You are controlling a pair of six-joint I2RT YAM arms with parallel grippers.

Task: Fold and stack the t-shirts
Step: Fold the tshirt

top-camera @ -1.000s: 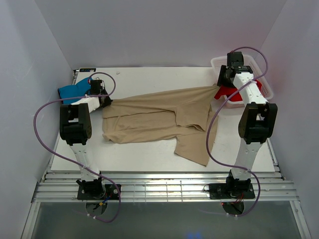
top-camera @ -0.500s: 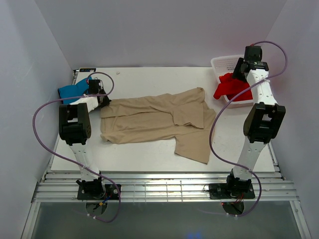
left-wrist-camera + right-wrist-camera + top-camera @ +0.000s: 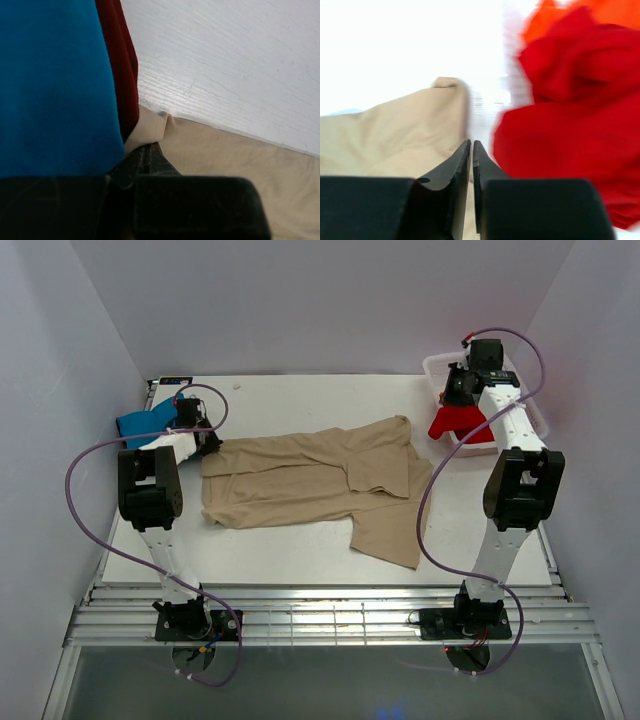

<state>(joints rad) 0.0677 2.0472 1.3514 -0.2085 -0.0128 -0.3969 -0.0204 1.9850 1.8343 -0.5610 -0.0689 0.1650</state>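
The tan-beige t-shirt (image 3: pixel 300 480) lies spread across the middle of the table, one part folded over near its right end. My left gripper (image 3: pixel 212 445) is shut on its left edge, where the cloth (image 3: pixel 225 165) bunches at the closed fingertips (image 3: pixel 148 147). Right beside them lie the teal-blue t-shirt (image 3: pixel 140 422) (image 3: pixel 50 85) and a strip of the dark red t-shirt (image 3: pixel 122 65). My right gripper (image 3: pixel 450 398) (image 3: pixel 471 142) hangs shut and empty above the gap between the tan shirt (image 3: pixel 385 135) and the bright red t-shirt (image 3: pixel 447 425) (image 3: pixel 560 125).
The white lattice basket (image 3: pixel 435 365) stands at the back right corner, with the bright red shirt spilling over its near rim. Side walls close in the table on both sides. Bare table (image 3: pixel 300 405) shows behind the tan shirt.
My right gripper let go of the tan shirt's right end, which dropped slack on the table. The arm swung to the basket, then came back a little, and its jaws closed. My left arm held still.
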